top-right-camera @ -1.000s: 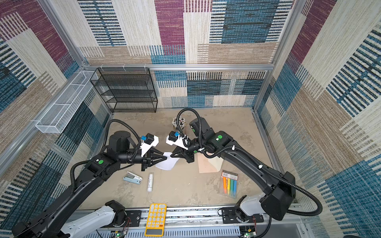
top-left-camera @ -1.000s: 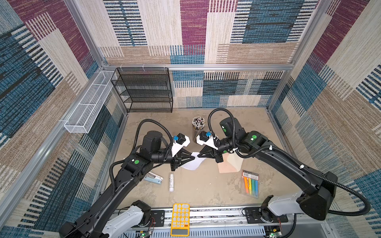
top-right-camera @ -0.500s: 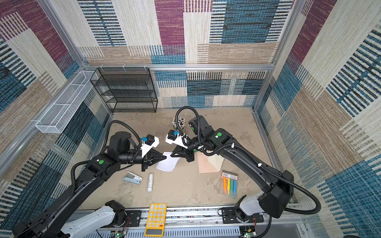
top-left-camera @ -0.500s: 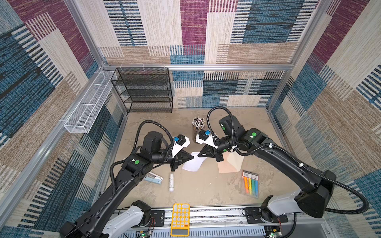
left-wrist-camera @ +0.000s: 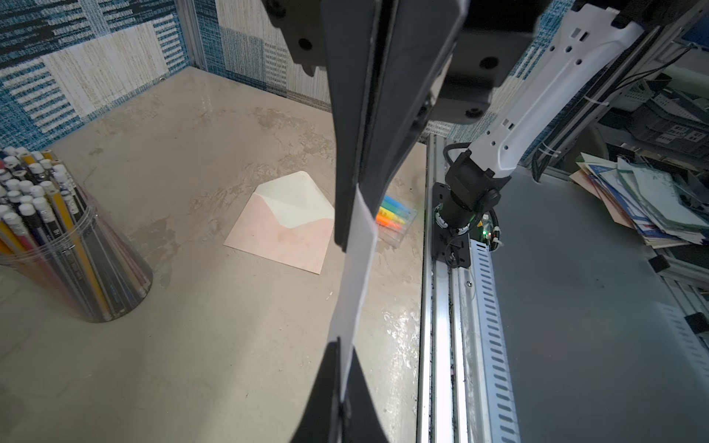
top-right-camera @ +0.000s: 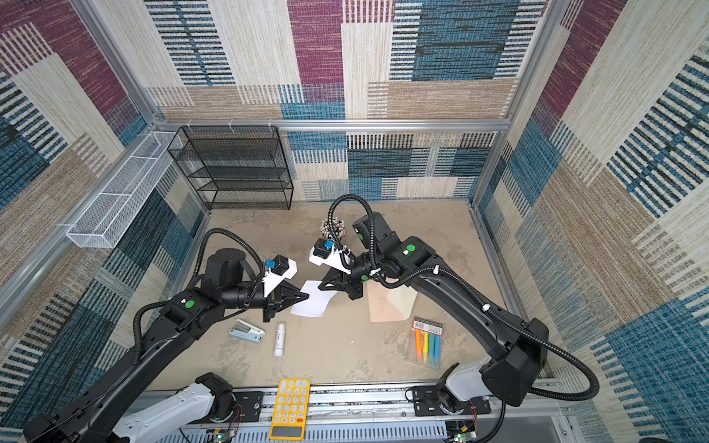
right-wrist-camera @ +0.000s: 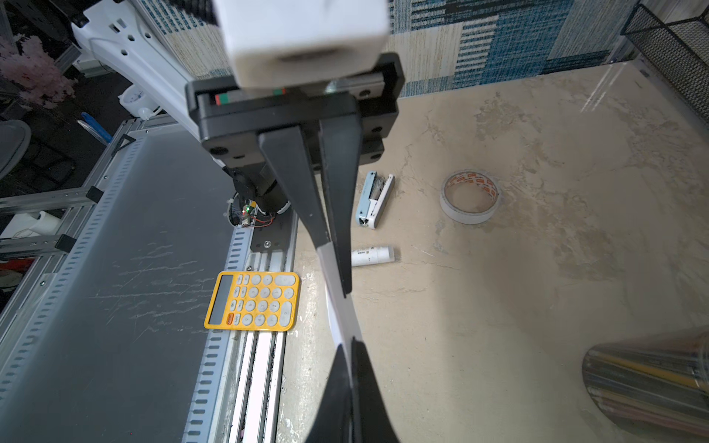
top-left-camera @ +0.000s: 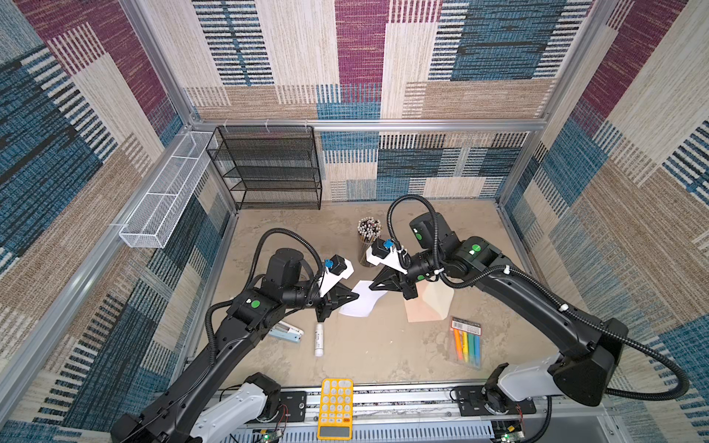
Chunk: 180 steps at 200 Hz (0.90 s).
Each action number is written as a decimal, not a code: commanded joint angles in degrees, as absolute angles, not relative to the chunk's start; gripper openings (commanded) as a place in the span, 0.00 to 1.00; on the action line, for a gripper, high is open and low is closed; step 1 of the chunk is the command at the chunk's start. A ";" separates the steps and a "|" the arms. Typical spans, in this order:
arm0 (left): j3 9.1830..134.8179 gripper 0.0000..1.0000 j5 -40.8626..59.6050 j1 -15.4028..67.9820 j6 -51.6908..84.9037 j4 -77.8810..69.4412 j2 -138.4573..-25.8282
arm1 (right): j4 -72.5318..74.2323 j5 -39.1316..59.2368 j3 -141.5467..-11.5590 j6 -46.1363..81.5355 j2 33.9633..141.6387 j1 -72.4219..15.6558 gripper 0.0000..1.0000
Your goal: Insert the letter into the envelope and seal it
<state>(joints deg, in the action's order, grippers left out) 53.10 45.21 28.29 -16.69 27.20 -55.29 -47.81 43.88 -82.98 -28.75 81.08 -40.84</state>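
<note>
Left gripper (top-left-camera: 355, 296) and right gripper (top-left-camera: 378, 285) both clench opposite edges of the letter (top-left-camera: 362, 302), held aloft with the open envelope (top-left-camera: 426, 310) at its 3 o'clock in a top view; pulling apart could tear it, mismatched moves buckle it or slip it free.

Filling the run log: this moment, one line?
left gripper shut on letter | right gripper shut on letter | envelope flat, flap open

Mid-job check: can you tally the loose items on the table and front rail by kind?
Paper: 2 (letter, envelope)
Writing supplies: 2 (pencil cup, highlighter pack)
Fastening supplies: 3 (stapler, glue stick, tape roll)
Calculator: 1
Total: 8
</note>
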 commanded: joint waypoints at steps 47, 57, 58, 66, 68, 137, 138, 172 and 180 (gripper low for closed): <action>52.91 0.05 44.05 28.04 -18.88 30.68 -55.02 | -46.62 44.51 -84.53 -29.62 80.98 -40.17 0.00; 53.00 0.00 44.08 27.95 -19.13 31.09 -54.86 | -46.70 44.62 -84.94 -29.61 81.12 -40.17 0.00; 53.00 0.00 44.10 27.91 -19.10 31.10 -54.85 | -46.68 44.64 -85.05 -29.53 81.12 -40.17 0.00; 53.00 0.00 44.12 27.86 -19.11 31.14 -54.69 | -46.81 44.86 -85.43 -29.48 81.13 -40.04 0.00; 53.07 0.00 44.08 27.80 -19.08 31.12 -54.59 | -46.88 44.90 -85.54 -29.52 81.17 -40.07 0.00; 52.65 0.15 43.64 26.66 -20.29 33.23 -53.81 | -47.72 44.91 -87.18 -29.62 81.69 -39.72 0.00; 52.65 0.14 43.66 26.64 -20.30 33.27 -53.80 | -47.77 44.95 -87.18 -29.62 81.72 -39.72 0.00; 52.32 0.00 44.21 25.85 -20.54 33.40 -53.25 | -48.16 45.10 -87.87 -29.75 82.33 -39.68 0.00; 52.24 0.00 44.51 25.69 -20.49 33.40 -53.21 | -48.16 45.13 -87.97 -29.77 82.44 -39.60 0.00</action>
